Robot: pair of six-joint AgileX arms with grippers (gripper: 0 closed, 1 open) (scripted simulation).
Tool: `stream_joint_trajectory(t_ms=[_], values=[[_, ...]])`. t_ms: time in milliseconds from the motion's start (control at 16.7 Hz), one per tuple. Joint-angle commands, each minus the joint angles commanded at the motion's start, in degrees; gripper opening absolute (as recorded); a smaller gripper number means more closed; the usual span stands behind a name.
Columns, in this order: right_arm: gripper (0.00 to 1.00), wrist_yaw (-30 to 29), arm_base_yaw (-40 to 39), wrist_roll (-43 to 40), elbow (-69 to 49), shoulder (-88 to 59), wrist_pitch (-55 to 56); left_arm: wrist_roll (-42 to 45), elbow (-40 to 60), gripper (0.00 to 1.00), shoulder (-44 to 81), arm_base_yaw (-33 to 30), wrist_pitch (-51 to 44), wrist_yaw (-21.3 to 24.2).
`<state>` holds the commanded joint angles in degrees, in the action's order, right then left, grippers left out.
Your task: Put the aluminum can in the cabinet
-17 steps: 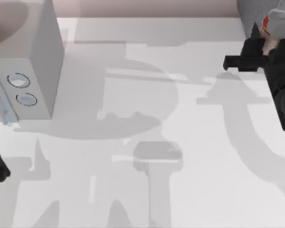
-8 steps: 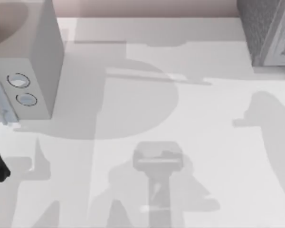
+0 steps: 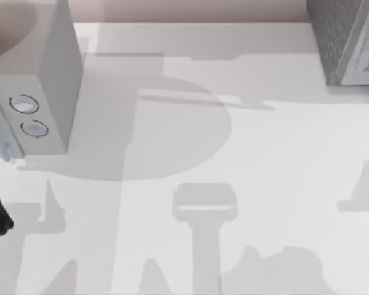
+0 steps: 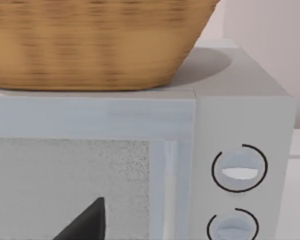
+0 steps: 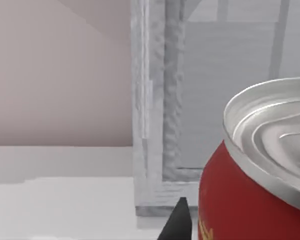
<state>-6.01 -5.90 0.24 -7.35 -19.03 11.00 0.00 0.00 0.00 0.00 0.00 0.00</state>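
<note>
- The can (image 5: 240, 200), red with a shiny silver top, is standing upright close before the right wrist camera, near the cabinet's framed door.
- The cabinet (image 3: 341, 40), dark grey and speckled, is sitting at the table's far right corner.

Pale grey microwave (image 3: 37, 92) at the table's (image 3: 234, 153) left edge, two ringed dials (image 4: 239, 171) stacked on its front panel, beside the speckled door window (image 4: 65, 185). Woven basket (image 4: 90, 45) resting on the microwave's top. Pinkish wall (image 3: 190, 9) behind the microwave.
</note>
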Motion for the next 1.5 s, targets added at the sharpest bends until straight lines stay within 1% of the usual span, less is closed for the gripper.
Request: stream_joint_trajectory(t_ms=[240,420,900,1080,1500], values=[[0.00,3.9,3.9,-0.1,4.9,12.5,-7.3,0.0,0.0,1.00,0.0,0.0,0.0,0.0],[0.00,5.6,5.5,-0.2,6.9,17.9,-10.3,0.0,0.0,1.00,0.0,0.0,0.0,0.0],[0.00,5.9,5.7,-0.1,6.8,18.5,-11.0,0.0,0.0,1.00,0.0,0.0,0.0,0.0],[0.00,5.3,5.4,0.1,2.6,15.4,-11.9,0.0,0.0,1.00,0.0,0.0,0.0,0.0],[0.00,3.5,3.4,0.1,-14.8,2.1,-16.2,0.0,0.0,1.00,0.0,0.0,0.0,0.0]])
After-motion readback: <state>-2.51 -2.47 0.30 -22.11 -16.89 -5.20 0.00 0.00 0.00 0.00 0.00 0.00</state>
